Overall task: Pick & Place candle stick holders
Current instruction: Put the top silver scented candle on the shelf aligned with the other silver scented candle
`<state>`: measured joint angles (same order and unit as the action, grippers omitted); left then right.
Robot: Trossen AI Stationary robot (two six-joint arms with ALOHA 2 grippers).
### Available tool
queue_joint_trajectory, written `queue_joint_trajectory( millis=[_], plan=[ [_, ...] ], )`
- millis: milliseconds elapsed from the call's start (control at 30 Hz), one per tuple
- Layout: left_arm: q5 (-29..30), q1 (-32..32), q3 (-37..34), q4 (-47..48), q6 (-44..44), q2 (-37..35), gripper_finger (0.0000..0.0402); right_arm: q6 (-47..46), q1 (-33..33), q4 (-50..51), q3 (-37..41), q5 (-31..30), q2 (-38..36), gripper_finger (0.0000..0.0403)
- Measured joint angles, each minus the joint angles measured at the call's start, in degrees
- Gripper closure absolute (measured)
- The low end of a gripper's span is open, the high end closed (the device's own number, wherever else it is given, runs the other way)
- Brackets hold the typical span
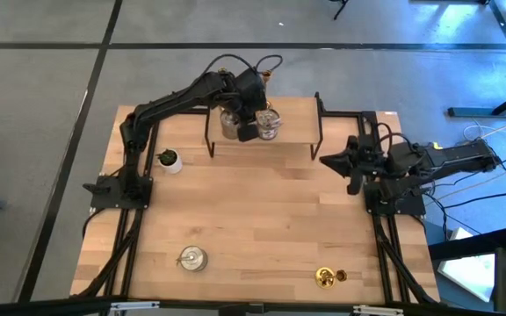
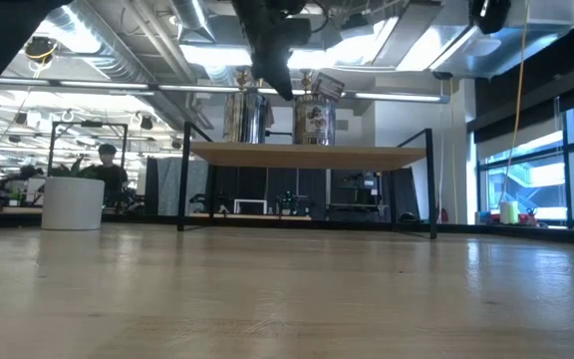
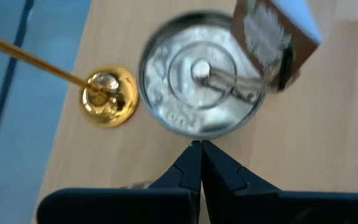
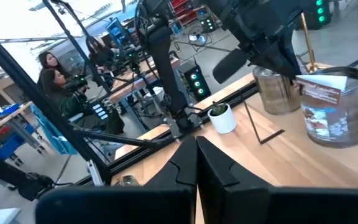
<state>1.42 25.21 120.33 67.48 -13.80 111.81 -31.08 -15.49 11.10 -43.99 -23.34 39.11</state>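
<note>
Left wrist view: left hand pinched fully shut, holding nothing, hovering right over the silvery holder with the paper label on the raised shelf. A gold holder stands just beside that one, on the same shelf.

High view: left hand sits over the shelf at 12 o'clock on the bench, between two silvery holders, the plain one and the labelled one. Gold stems near the shelf's back edge are mostly hidden by the arm, count unclear. Still on the bench: one silvery holder at about 7 o'clock, one gold holder standing upright at about 5 o'clock. White plant pot at 10 o'clock, not part of the job.

Right hand also shut and empty, parked at about 2 o'clock, just off the shelf's right leg.

Judgement: shelf placements look done for this round and the two bench pieces remain. To do it well: lift the left hand straight up before swinging so it doesn't clip either silvery holder or the gold stems. Spread the fingers wide before coming down on the squat silvery one, and grip across its rim. The gold one stands on its base, so take the stem low and keep it upright.
</note>
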Motion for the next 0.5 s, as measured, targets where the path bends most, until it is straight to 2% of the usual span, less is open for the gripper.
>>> queue_joint_trajectory(
  millis=[133,500],
  plan=[
    [1.9,-0.1,0.0,0.8,-0.4,0.2,0.04,0.0,-0.6,-0.1,0.0,0.0,-0.2,0.0402],
    [0.6,-1.1,0.0,0.5,0.0,3.2,0.04,-0.1,-0.8,-0.1,0.0,0.9,-0.2,0.0403]
  ],
)
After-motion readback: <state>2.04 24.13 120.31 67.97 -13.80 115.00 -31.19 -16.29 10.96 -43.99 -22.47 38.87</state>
